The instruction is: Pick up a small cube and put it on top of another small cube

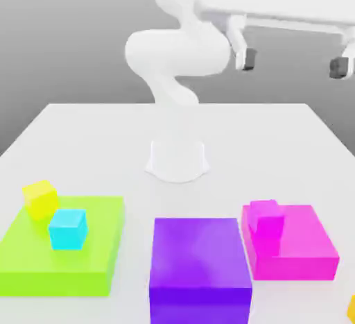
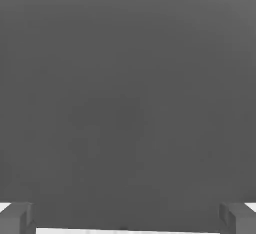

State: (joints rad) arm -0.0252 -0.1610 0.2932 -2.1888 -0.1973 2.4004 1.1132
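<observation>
Nothing stacked yet — gripper (image 1: 294, 66) hangs high over the table (image 1: 222, 135), fingers spread, nothing between them. Orange-yellow cube (image 1: 351, 309) sits at the near corner on the exterior view's right, cut by the frame edge. Pick, carry, place all left. Purple block (image 1: 199, 253) and magenta block (image 1: 295, 246) stand nearby — likely worth clearing on any carry across.

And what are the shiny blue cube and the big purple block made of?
The small light-blue cube might be smooth plastic: one even colour, no wood grain. The big purple block also looks like plastic, maybe painted wood, with flat plain faces and a soft sheen on top. Looks alone can't settle either.
</observation>
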